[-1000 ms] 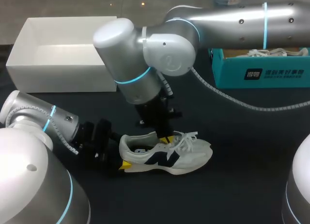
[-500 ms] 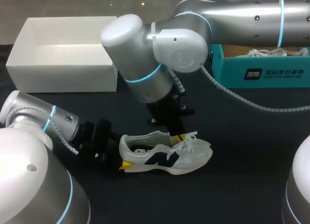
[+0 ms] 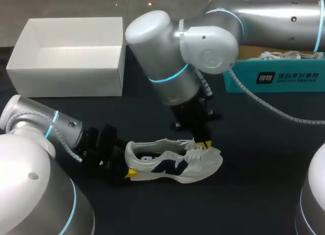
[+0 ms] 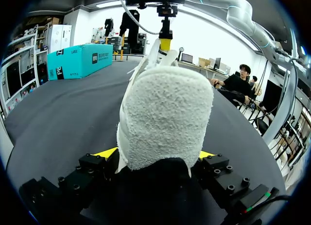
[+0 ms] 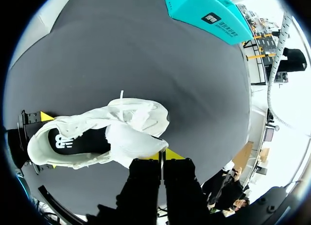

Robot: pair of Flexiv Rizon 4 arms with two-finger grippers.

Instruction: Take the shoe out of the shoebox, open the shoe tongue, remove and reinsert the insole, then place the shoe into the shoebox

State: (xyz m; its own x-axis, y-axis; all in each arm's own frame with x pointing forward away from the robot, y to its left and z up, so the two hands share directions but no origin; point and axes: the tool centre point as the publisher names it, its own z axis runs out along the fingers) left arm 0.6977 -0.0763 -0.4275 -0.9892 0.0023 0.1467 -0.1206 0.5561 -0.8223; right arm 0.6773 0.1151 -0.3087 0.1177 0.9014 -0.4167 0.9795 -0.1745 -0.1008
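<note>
White shoe [image 3: 175, 164], heel pinched in left pincer [image 4: 155, 154], tongue [image 5: 129, 140] pinched by right pincer [image 5: 161, 155]

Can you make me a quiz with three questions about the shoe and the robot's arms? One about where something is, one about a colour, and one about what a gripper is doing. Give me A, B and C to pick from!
1. Where is the shoe?
A up in the air
B on the table
C on top of an arm

2. What colour are the fingertips of the grippers?
A red
B green
C yellow

3. What is the left gripper doing?
A it is shut on the shoe's heel
B it hangs open far from the shoe
C it holds a cup

Answers:
1 B: the shoe's sole lies flat on the dark table.
2 C: yellow tips show next to the shoe in all three views.
3 A: in the left wrist view, a yellow tip sits against each side of the heel.
</note>
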